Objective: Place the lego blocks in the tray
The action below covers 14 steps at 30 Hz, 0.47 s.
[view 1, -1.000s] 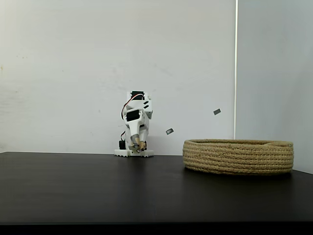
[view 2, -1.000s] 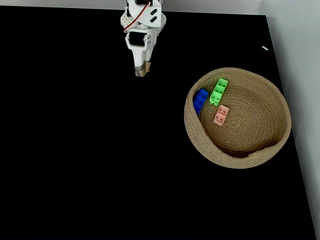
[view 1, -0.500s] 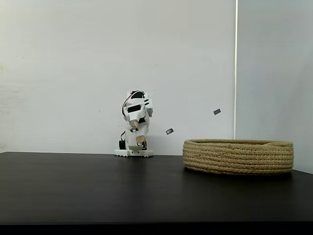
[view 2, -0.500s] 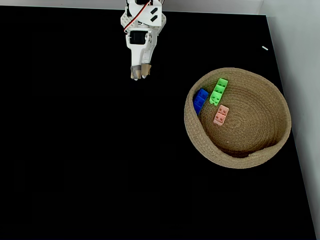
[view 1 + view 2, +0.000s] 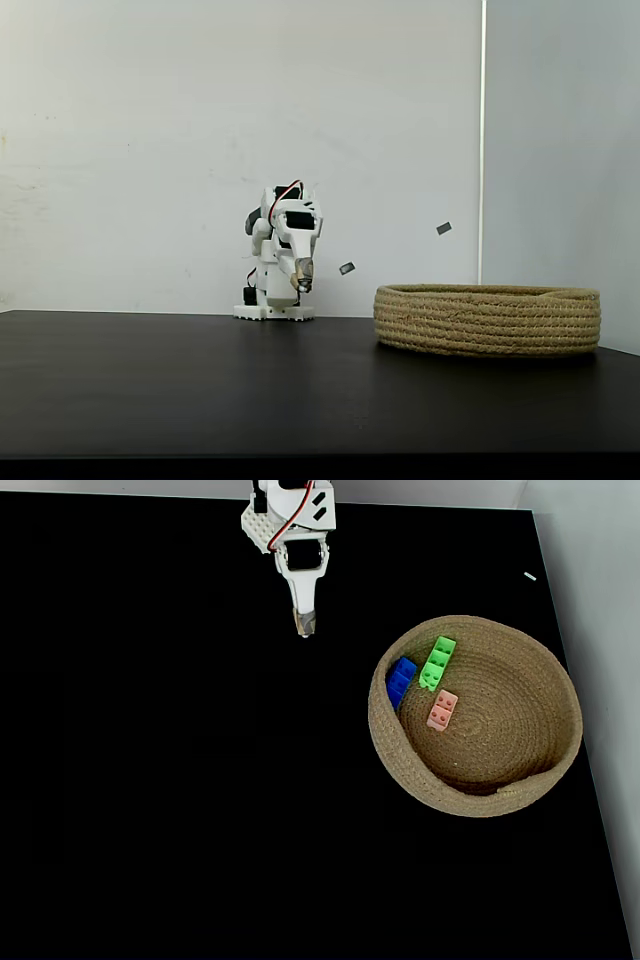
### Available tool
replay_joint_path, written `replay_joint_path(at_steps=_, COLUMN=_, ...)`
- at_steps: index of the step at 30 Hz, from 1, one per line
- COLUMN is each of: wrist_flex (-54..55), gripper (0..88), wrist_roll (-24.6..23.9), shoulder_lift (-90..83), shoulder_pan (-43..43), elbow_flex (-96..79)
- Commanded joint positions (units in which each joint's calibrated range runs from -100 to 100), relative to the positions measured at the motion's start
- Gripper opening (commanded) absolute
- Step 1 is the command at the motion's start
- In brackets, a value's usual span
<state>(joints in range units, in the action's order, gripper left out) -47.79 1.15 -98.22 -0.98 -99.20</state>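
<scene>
Fixed views, both: white printed two-finger claw [image 5: 305, 628], tan-taped tips pressed together, holding nothing, hanging above the black tabletop [image 5: 150, 780] near the arm's base. Well apart to its right in the top-down fixed view: wide shallow round tray of coiled tan rope [image 5: 520, 790]. Contents, near the tray's left wall: long blue studded brick [image 5: 400, 681], bright green brick [image 5: 437, 662] beside it, small salmon-orange brick [image 5: 442, 710] below them. Side-on fixed view: tray [image 5: 488, 319], claw [image 5: 301, 280].
</scene>
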Motion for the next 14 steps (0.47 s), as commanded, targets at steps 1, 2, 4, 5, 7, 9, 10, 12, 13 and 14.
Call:
replay_joint_path(at_steps=1, wrist_flex=1.43, gripper=0.1, wrist_roll=0.44, shoulder_lift=-0.58, shoulder_pan=-0.51, elbow_flex=-0.8)
replay_joint_path(at_steps=2, wrist_flex=1.51, gripper=0.1, wrist_roll=0.29, shoulder_lift=-0.58, shoulder_pan=-0.51, elbow_flex=-0.8)
replay_joint_path(at_steps=4, wrist_flex=1.51, gripper=0.1, wrist_roll=0.34, shoulder_lift=-0.58, shoulder_pan=-0.51, elbow_flex=-0.8)
replay_joint_path(at_steps=5, wrist_flex=1.51, gripper=0.1, wrist_roll=0.34, shoulder_lift=-0.58, shoulder_pan=-0.51, elbow_flex=-0.8)
replay_joint_path(at_steps=7, wrist_flex=1.51, gripper=0.1, wrist_roll=0.34, shoulder_lift=-0.58, shoulder_pan=-0.51, elbow_flex=-0.8)
replay_joint_path(at_steps=9, wrist_flex=1.51, gripper=0.1, wrist_roll=0.34, shoulder_lift=-0.58, shoulder_pan=-0.51, elbow_flex=-0.8)
replay_joint_path(at_steps=10, wrist_flex=1.51, gripper=0.1, wrist_roll=0.15, shoulder_lift=-0.58, shoulder_pan=-0.51, elbow_flex=-0.8)
replay_joint_path(at_steps=12, wrist_flex=1.51, gripper=0.1, wrist_roll=-0.54, shoulder_lift=-0.58, shoulder_pan=-0.51, elbow_flex=-0.8)
replay_joint_path(at_steps=13, wrist_flex=1.51, gripper=0.1, wrist_roll=-0.44, shoulder_lift=-0.58, shoulder_pan=-0.42, elbow_flex=-0.8)
replay_joint_path(at_steps=14, wrist_flex=1.51, gripper=0.1, wrist_roll=-0.2, shoulder_lift=-0.58, shoulder_pan=-0.42, elbow_flex=-0.8)
